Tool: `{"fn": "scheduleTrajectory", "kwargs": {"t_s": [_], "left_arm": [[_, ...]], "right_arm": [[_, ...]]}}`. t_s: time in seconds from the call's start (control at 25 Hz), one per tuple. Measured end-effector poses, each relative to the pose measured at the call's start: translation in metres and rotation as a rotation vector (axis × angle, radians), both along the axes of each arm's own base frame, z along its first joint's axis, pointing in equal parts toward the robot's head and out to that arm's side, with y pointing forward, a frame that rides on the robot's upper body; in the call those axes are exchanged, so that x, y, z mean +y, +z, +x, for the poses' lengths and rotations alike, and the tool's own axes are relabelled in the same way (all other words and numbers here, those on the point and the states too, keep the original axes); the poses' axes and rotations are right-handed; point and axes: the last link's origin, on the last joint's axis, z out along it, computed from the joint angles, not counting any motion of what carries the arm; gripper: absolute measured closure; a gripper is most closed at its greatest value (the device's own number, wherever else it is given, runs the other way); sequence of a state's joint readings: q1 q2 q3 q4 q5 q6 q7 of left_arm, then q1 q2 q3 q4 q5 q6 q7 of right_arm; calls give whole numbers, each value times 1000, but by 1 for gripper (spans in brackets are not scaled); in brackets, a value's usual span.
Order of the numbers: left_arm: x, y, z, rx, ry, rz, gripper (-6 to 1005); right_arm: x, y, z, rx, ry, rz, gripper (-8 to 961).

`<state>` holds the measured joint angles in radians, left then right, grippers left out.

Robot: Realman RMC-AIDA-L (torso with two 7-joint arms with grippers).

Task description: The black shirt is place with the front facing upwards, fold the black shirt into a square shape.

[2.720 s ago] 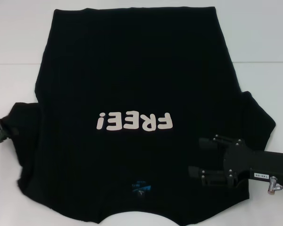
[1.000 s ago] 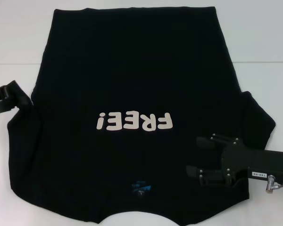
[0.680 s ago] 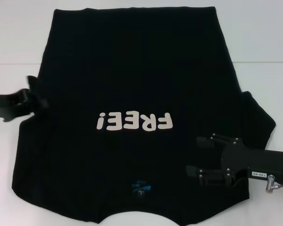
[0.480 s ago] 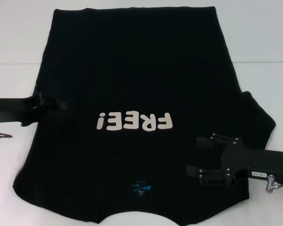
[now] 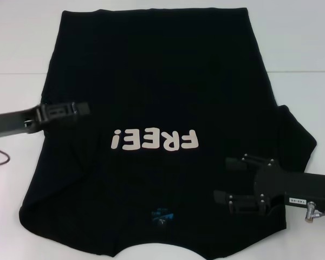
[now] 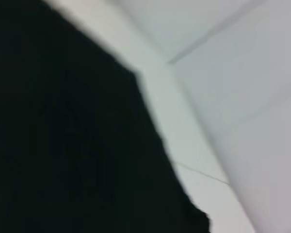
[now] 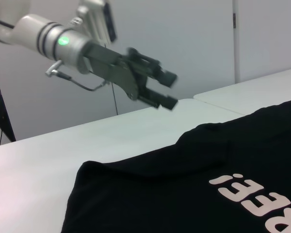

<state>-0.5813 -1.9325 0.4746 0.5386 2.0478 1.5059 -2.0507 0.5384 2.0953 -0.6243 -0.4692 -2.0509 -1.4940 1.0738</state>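
Large black cloth T-shirt flat on white bench. Left gripper above folded sleeve, fingers parted, empty. Right gripper over shirt, fingers wide.

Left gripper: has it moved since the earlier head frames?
Yes. The left gripper has swung inward from beside the sleeve edge to over the black shirt, toward the "FREE!" lettering. The right gripper has hardly shifted.
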Motion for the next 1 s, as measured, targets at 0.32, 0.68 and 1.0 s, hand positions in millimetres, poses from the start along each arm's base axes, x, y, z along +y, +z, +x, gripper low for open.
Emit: {"fn": "scheduleTrajectory", "kwargs": {"t_s": [0.32, 0.68, 1.0], "left_arm": [[-47, -10, -14, 161, -415, 231, 341], [-82, -37, -16, 281, -699, 298, 346], [-85, -42, -19, 303, -714, 264, 318]], "right_arm": [[2, 2, 1, 10, -19, 17, 38], [17, 29, 8, 57, -209, 44, 38], [33, 86, 34, 35, -647, 10, 38]]}}
